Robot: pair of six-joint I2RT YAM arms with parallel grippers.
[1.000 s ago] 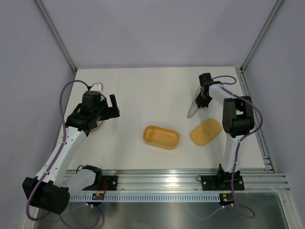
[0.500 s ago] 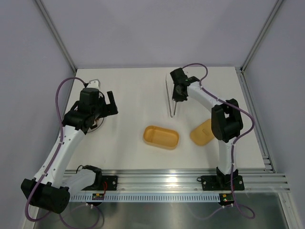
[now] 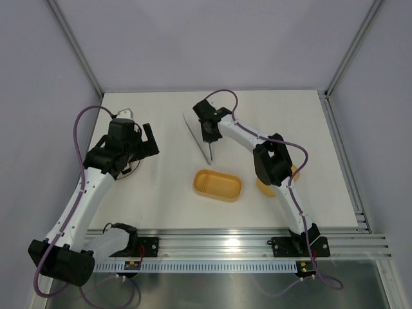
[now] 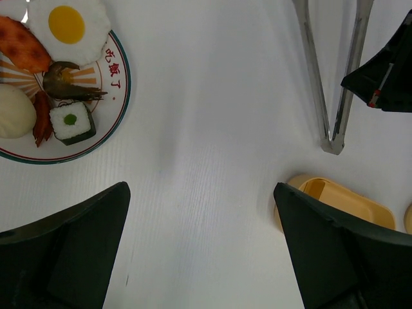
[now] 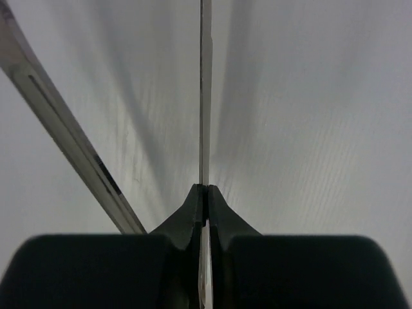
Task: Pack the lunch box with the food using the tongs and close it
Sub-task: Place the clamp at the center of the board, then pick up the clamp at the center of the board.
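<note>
Right gripper (image 5: 205,193) sits at btm ctr, its two black fingers (image 5: 187,219) pinched tight together w/ one thin arm of the tongs (image 5: 64,119) clamped between them. That arm shows edge-on, a narrow silver line running straight up to the top edge. 2nd arm splays off to upper L, flat face showing, w/ a dark slot along it. White table (image 5: 309,116) behind, soft grey shadows beside both arms.

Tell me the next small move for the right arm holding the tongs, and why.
Probably carry the tongs left toward the open left pincer hovering near the plate of food. The right pincer is shut on only one tong arm, the other splayed free, so it likely cannot squeeze them to pick pieces; the lunch box looks empty.
</note>
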